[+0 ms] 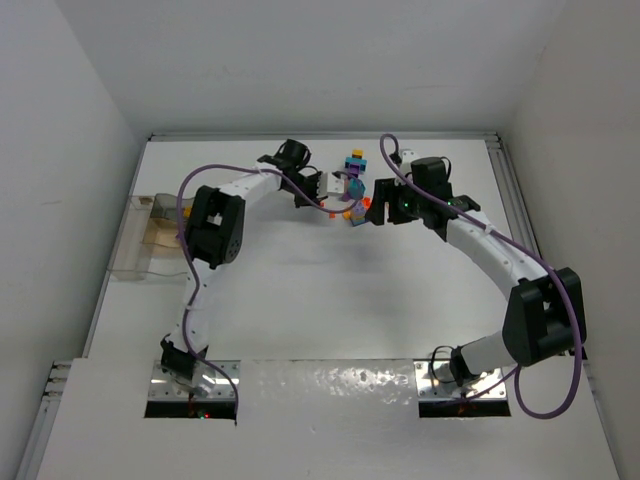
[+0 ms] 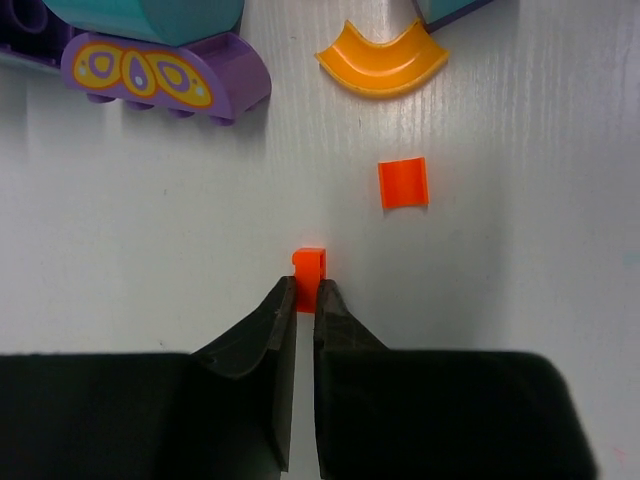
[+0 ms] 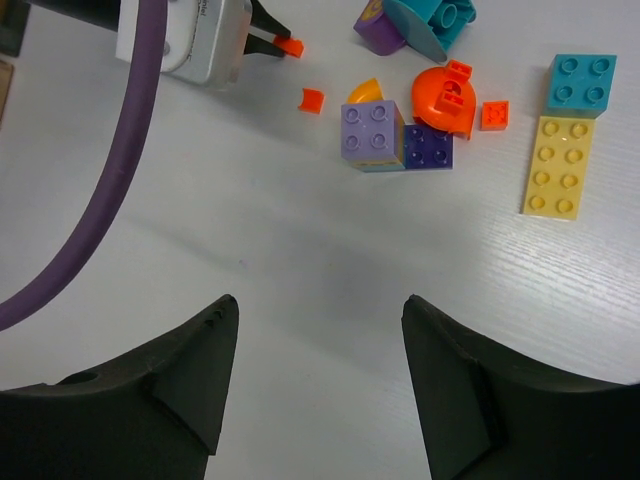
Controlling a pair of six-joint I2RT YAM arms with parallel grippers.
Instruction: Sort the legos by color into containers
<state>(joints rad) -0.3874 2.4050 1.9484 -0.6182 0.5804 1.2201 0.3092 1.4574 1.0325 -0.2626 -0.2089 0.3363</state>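
The bench is carrying the containers at its left edge, well apart from the legos clustered at the far middle. The right tool is hanging wide open and empty near that cluster. The left tool is pinching a tiny orange brick between nearly closed tips. The picking step is seemingly in hand. The next move is calling for a clean lift and a long carry left to the containers.

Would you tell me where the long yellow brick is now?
Right wrist view, right side: the yellow brick lies flat, its far end butted against a teal brick.
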